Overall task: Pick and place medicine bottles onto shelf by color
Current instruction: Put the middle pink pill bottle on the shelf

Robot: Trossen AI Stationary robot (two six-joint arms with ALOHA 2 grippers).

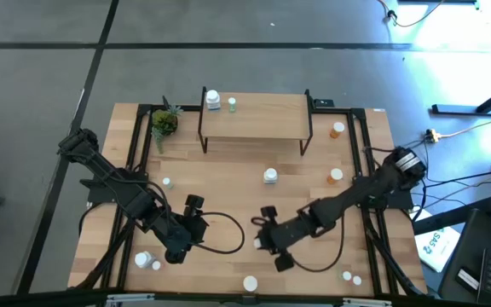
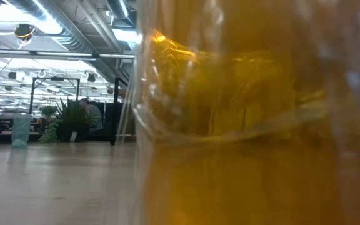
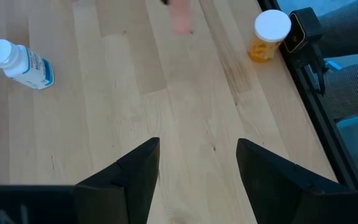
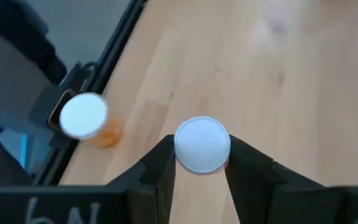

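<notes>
The shelf (image 1: 254, 124) stands at the table's far side, with a white bottle (image 1: 213, 101) and a pale green bottle (image 1: 232, 104) upright on its left end. Other bottles stand scattered on the table. My right gripper (image 1: 261, 241) is at the near middle, shut on a white-capped bottle (image 4: 202, 143). My left gripper (image 1: 199, 223) is just left of it, open and empty (image 3: 197, 162) over bare wood. An orange bottle (image 1: 251, 283) stands at the near edge and fills the low view (image 2: 255, 125). My right gripper pinches the bottle between its two fingers (image 4: 160, 165), which lie on opposite sides of it just under the white cap's rim (image 4: 180, 163). The cap's top faces the wrist camera. The cap hides the body; the bottle is held up off the table.
A small potted plant (image 1: 164, 122) stands left of the shelf. Loose bottles stand at the left (image 1: 167, 182), the middle (image 1: 270, 176), the right (image 1: 337, 175), far right (image 1: 337, 130) and both near corners (image 1: 143, 258) (image 1: 352, 277). A black rail (image 1: 373, 170) frames the table.
</notes>
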